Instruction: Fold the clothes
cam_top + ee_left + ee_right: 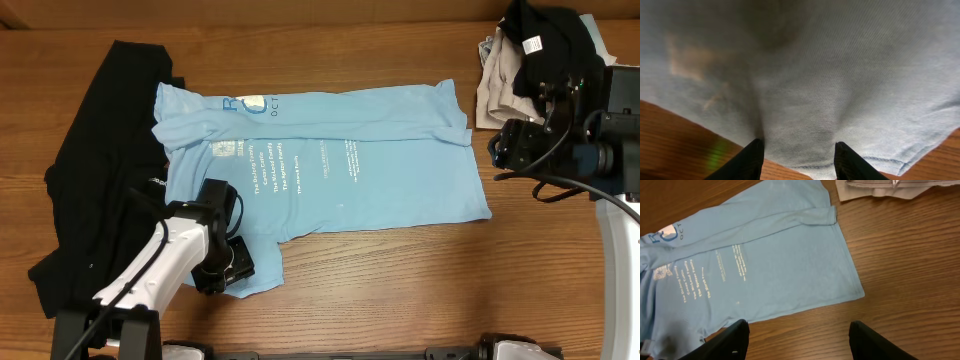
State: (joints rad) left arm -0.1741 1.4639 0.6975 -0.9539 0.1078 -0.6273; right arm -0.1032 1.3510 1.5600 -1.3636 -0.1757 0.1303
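Note:
The light blue T-shirt (380, 160) lies flat across the middle of the table, its lettering facing up. My left gripper (232, 268) is low over the shirt's lower left flap. In the left wrist view the jaws (799, 160) are open, with the shirt's hem (815, 75) between the fingertips. My right gripper (497, 150) hovers just off the shirt's right edge. In the right wrist view it is open (797, 340) over bare wood, with the shirt (765, 265) ahead of it. A black garment (100, 170) lies spread out at the left, partly under the shirt.
A pile of pale clothes (500, 80) with a dark garment (545, 35) on top sits at the back right, its edge showing in the right wrist view (880, 187). Bare wooden table (400, 280) lies in front of the shirt.

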